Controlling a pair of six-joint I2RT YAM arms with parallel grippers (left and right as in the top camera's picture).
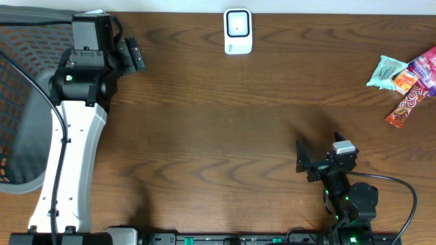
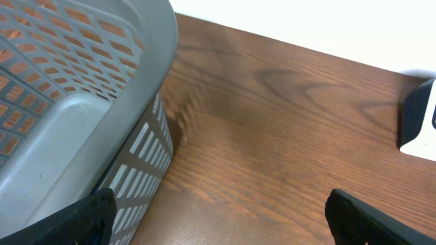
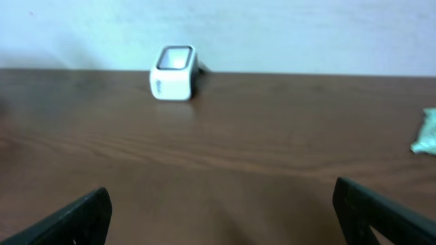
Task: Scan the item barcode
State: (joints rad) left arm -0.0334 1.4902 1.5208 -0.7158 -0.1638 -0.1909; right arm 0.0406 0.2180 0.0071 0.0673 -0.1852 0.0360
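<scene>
Wood table (image 1: 225, 136), basket (image 1: 20, 88) L, scanner (image 1: 238, 30), snacks (image 1: 407, 85) R

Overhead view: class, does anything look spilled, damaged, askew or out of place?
Nothing stands out. The scanner stands upright at the far edge, the snack packets lie in a loose heap at the right, and the basket sits at the left.

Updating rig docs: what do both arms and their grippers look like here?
Left arm: long white shell link, black joint housings, black cable running along it, small green light. Right arm: compact, all black, green lights, pale grey block on top, black cable looping out. Left gripper and right gripper: matte black, flat fingers.
</scene>
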